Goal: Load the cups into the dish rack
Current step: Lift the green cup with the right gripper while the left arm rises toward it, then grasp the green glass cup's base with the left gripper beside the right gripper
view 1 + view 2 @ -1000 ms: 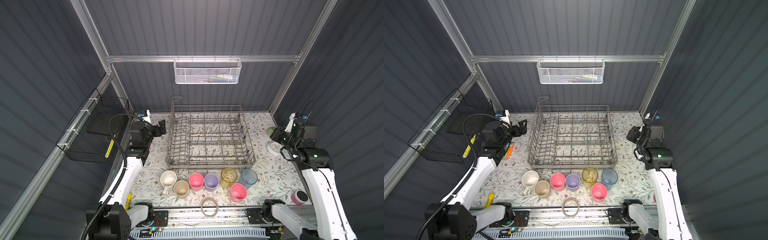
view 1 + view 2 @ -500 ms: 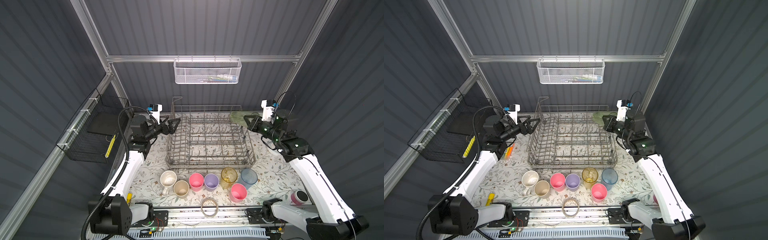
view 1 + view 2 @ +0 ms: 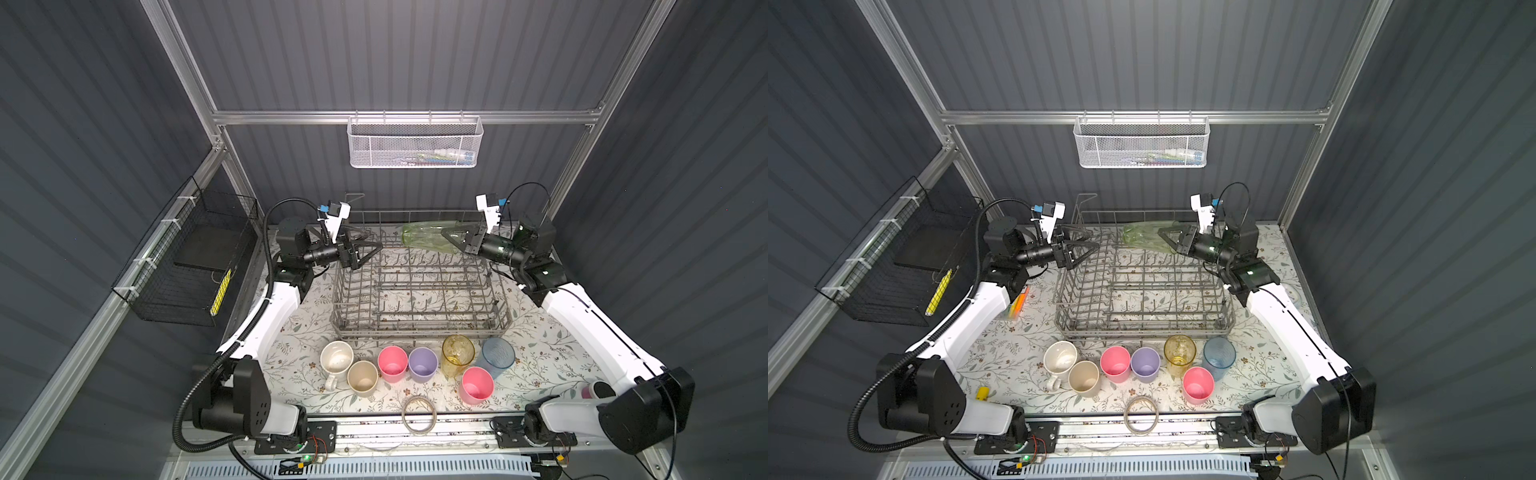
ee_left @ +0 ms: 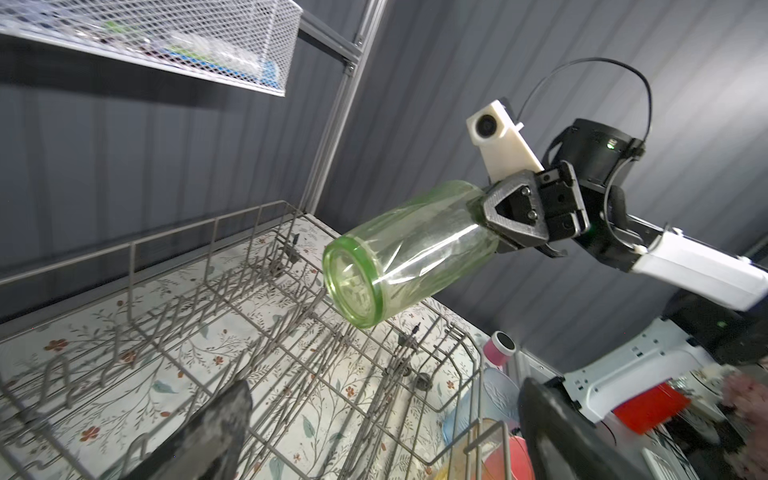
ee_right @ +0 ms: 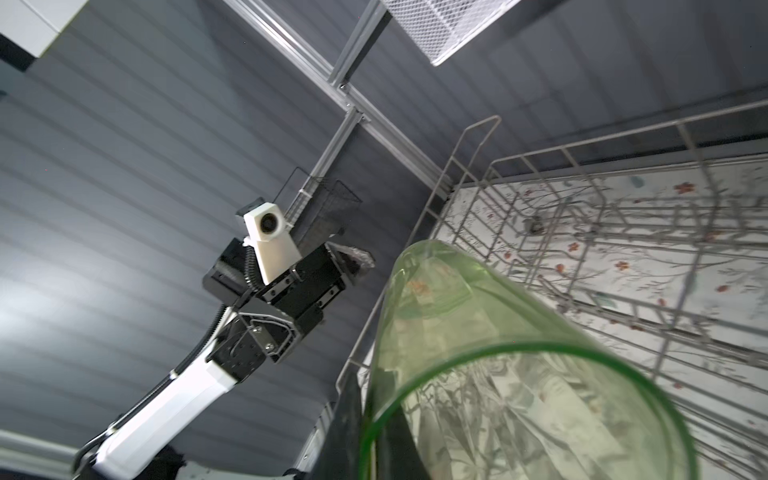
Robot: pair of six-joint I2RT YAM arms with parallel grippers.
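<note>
We pinch green tumbler (image 3: 422, 239) at rim in right claw (image 3: 451, 240), over dish rack (image 3: 419, 330); long axis level, base pointing straight ahead of it toward our left claw (image 3: 368, 251), spread wide, empty

Dish rack (image 3: 415, 330) central; cups (image 3: 422, 365) clustered before it; tape ring (image 3: 419, 409) before cups; tumbler (image 3: 424, 240) above rack's far edge

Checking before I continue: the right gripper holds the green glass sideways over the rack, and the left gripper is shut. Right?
No: the left gripper is open, jaws spread, as the left wrist view shows. The right gripper does hold the green glass sideways over the rack.
</note>
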